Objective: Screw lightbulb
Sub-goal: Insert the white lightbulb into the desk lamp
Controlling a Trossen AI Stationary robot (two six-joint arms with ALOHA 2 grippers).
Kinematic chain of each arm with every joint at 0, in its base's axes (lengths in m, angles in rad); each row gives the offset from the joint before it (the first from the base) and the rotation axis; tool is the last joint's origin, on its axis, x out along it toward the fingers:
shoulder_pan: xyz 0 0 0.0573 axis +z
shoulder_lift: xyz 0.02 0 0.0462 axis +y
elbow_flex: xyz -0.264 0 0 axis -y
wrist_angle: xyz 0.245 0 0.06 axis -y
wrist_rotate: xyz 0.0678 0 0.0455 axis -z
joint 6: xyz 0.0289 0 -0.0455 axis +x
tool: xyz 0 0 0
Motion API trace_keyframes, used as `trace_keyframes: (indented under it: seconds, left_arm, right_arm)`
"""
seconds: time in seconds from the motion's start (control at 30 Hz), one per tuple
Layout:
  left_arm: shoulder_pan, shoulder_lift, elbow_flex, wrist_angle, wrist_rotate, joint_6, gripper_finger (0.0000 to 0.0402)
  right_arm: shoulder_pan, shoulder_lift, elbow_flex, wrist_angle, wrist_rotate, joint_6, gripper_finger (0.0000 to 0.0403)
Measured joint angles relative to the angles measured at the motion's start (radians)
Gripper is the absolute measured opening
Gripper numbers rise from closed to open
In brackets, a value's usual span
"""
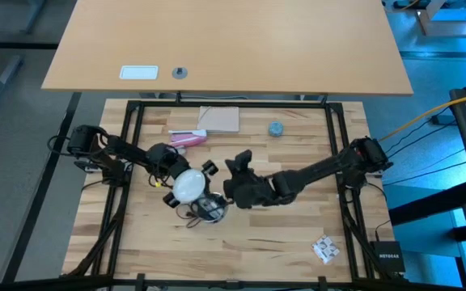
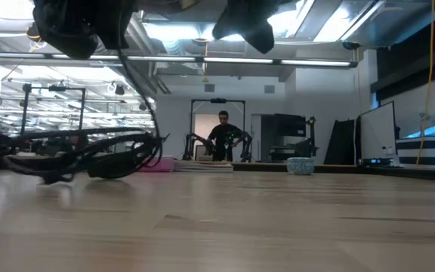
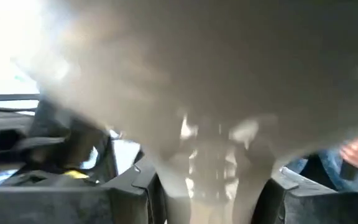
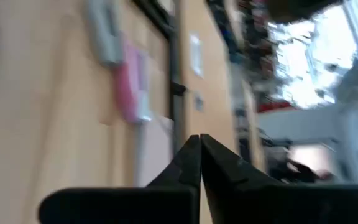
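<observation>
White frosted glass fills my left gripper (image 1: pixel 186 187) — I have the lightbulb (image 1: pixel 188 185) pinched, its globe up and its grey screw base (image 3: pixel 213 165) pointing down past my fingertips (image 3: pixel 129 186). Right at that hand, well above the wooden table (image 1: pixel 281 250), is the round silvery socket (image 1: pixel 209 208) with its black cord (image 2: pixel 97 159) looped beside it. From above, bulb and socket overlap, but I cannot tell whether the threads have caught yet.

My right gripper (image 1: pixel 235 168) hangs just beside the bulb, on the side away from my left arm, its two dark fingers (image 4: pixel 199 163) pressed together on nothing (the tips meet cleanly in the wrist view).

As I judge it, the step in hand is seating and turning the base. To do it well I should keep the bulb upright over the socket's mouth, press down only lightly, and turn slowly so the threads bite straight instead of crossing. The socket is up in the air, so it may spin along with the bulb — my empty right hand is near enough to steady it.

The socket is the only real container here; whether it holds the base already I cannot say. A small blue-grey cap (image 1: pixel 275 128) lies well beyond my right hand.
</observation>
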Motion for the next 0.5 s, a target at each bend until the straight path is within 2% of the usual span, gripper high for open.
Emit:
trace_keyframes:
  seconds: [0.1, 0.23, 0.5]
  left_arm:
    - [-0.006, 0.001, -0.004, -0.003, 0.001, -0.008, 0.0149]
    - [0.004, 0.001, -0.004, -0.002, -0.014, -0.012, 0.0149]
    - [0.016, 0.001, -0.005, -0.007, -0.042, -0.006, 0.0150]
  right_arm:
    - [-0.020, 0.001, -0.001, -0.001, -0.071, -0.017, 0.0004]
    - [-0.016, 0.001, -0.001, -0.057, -0.036, -0.104, 0.0017]
    - [0.059, -0.029, 0.015, -0.281, -0.018, -0.114, 0.0004]
